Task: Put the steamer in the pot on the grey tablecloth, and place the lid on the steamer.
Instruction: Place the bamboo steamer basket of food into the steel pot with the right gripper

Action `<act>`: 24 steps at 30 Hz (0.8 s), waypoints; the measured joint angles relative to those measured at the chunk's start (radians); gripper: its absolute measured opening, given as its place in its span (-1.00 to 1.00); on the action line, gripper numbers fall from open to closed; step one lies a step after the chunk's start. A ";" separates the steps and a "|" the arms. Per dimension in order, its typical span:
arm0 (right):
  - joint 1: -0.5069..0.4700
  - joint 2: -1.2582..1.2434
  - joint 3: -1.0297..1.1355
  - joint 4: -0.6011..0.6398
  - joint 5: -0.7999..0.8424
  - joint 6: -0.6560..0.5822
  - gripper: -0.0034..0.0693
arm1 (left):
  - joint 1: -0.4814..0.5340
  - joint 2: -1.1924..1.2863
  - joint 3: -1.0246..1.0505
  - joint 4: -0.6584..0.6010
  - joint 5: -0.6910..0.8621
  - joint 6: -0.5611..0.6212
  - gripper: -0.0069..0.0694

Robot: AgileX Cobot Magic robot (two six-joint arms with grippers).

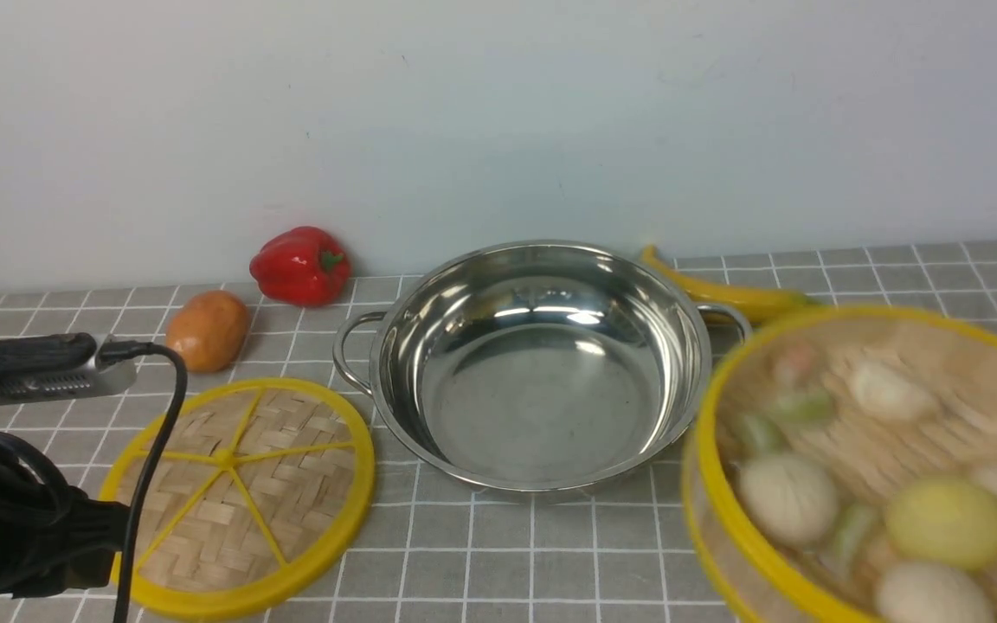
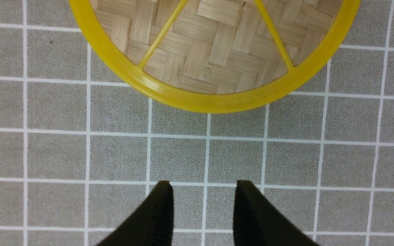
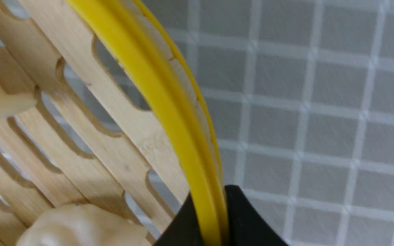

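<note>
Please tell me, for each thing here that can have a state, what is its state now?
Pot: upright on the cloth, empty.
Steamer: full of food, gripped at its rim, not yet in the pot.
Lid: flat on the cloth beside the pot, untouched.
Left hand: open, empty, near the lid.
Right hand: shut on the steamer's rim.
</note>
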 joint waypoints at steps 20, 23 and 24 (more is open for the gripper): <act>0.356 0.757 -0.990 0.064 -0.003 0.096 -0.76 | 0.000 0.000 0.000 0.000 0.000 0.003 -0.18; 0.376 0.830 -1.020 0.062 -0.001 0.108 -0.76 | 0.000 0.000 0.000 0.000 0.000 0.003 -0.18; 0.378 0.844 -1.020 0.056 0.000 0.110 -0.76 | 0.000 0.000 0.000 0.000 0.000 0.003 -0.18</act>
